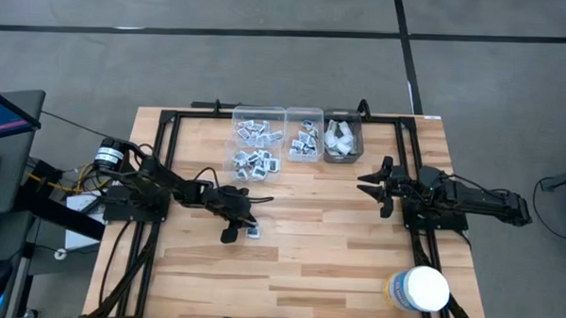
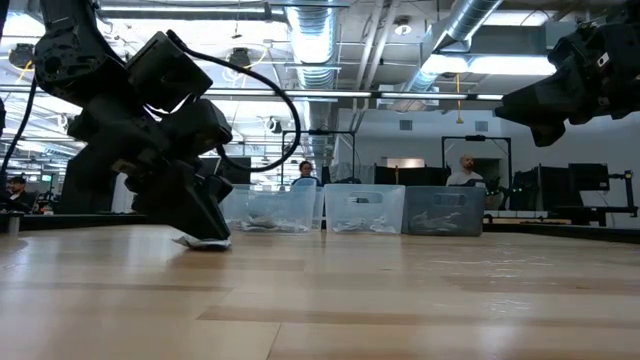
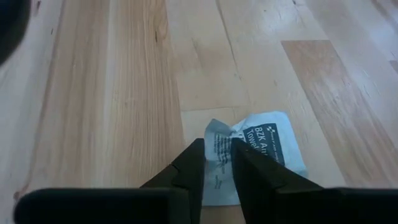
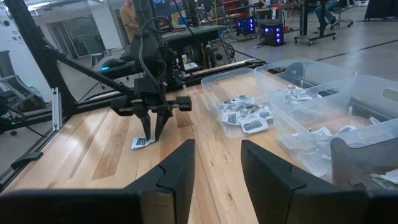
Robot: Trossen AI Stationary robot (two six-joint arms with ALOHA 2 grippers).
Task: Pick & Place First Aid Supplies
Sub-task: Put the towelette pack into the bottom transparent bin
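Note:
One small white packet with a dark blue print (image 3: 273,140) lies on the wooden table, just near of the bins (image 1: 253,233). My left gripper (image 3: 217,155) stands over it, pointing down, closing on it; the low view shows it too (image 2: 205,228). Two clear bins and a dark grey one sit at the far edge. The left bin (image 1: 257,139) and middle bin (image 1: 305,133) hold many small square packets. The right bin (image 1: 343,135) holds pale white wrappers. My right gripper (image 1: 369,187) hovers open over the table's right half, fingers pointing left, touching nothing. My left gripper is closing on the packet with its two fingertips, at a raised crease near the packet's one edge (image 3: 219,140). The fingers come from above, slanting down. The rest of the packet (image 2: 205,241) lies on the table under the fingertips.
A big white round tub (image 1: 420,288) stands near the table's near right corner. Black rails (image 1: 170,136) frame the table's sides and far edge. People sit in the room beyond the bins (image 2: 305,172). Bare wood (image 1: 327,246) lies between the arms.

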